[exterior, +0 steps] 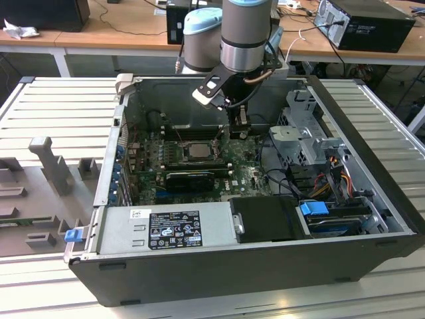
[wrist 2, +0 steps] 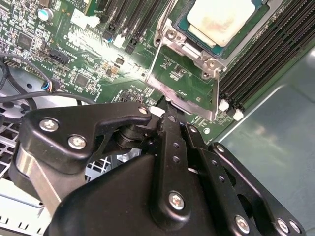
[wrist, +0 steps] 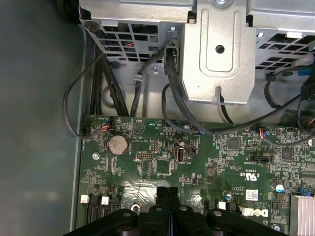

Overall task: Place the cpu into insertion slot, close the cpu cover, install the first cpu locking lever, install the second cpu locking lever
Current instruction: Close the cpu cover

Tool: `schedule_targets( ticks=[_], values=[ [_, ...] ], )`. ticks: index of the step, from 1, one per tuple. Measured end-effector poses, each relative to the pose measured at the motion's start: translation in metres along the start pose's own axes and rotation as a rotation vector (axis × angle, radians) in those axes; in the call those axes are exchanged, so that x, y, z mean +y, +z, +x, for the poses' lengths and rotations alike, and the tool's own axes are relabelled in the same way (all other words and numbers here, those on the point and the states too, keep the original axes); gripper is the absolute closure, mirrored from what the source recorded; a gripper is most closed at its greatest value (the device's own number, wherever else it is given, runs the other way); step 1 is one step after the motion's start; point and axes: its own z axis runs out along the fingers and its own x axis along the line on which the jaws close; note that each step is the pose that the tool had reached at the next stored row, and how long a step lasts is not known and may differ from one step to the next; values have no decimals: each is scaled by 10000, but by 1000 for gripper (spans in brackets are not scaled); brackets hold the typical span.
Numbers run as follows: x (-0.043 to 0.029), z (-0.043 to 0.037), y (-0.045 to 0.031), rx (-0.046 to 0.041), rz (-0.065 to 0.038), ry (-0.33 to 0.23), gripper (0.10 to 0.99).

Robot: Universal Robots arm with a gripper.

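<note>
The cpu (exterior: pixel 197 150) (wrist 2: pixel 224 19), a pale square chip, lies in the insertion slot (exterior: pixel 182 152) (wrist 2: pixel 183 23) on the green board. The cpu cover (wrist 2: pixel 194 109), a thin metal frame with a window, stands raised off the slot on its hinge, and green board shows through the window. My gripper (exterior: pixel 238 125) (wrist 2: pixel 165 114) (wrist: pixel 167 192) hangs inside the case just to the exterior view's right of the slot, shut, with nothing seen between its black fingers (wrist: pixel 161 194). Its tip sits right at the cover's free edge. I cannot tell whether they touch.
Long black memory slots (wrist 2: pixel 256 64) flank the socket. A black finned card (exterior: pixel 189 178) lies in front of it and a power supply (exterior: pixel 166 229) lies at the case front. A metal drive cage (exterior: pixel 309 133) (wrist: pixel 219 49) and cables (wrist: pixel 172 98) crowd the exterior view's right.
</note>
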Motion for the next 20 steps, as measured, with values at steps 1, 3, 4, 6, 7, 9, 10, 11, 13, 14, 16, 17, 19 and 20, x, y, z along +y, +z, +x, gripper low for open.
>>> schedule_targets(
  ticks=[1, 3, 4, 6, 7, 9, 10, 11, 13, 14, 16, 17, 19, 20],
  values=[
    [-5, 0, 0, 0, 0, 0, 980],
    [-13, 1, -1, 1, -1, 0, 980],
    [-18, 1, -1, 0, 0, -1, 980],
    [-29, 2, -2, 1, 0, 0, 980],
    [-35, 2, -2, 0, 0, 0, 980],
    [-50, 3, -3, 0, 0, 0, 980],
    [-54, 3, -3, 0, 0, -1, 980],
    [-58, 3, -4, 0, 0, 0, 980],
    [-73, 4, -5, 0, 0, 0, 980],
    [-79, 4, -5, 0, 0, 0, 980],
    [-98, 5, -6, 0, 0, 0, 980],
    [-107, 6, -7, 0, 0, 0, 980],
    [-123, 6, -8, 0, 0, 0, 980],
    [-131, 7, -8, 0, 0, -1, 980]
  ],
)
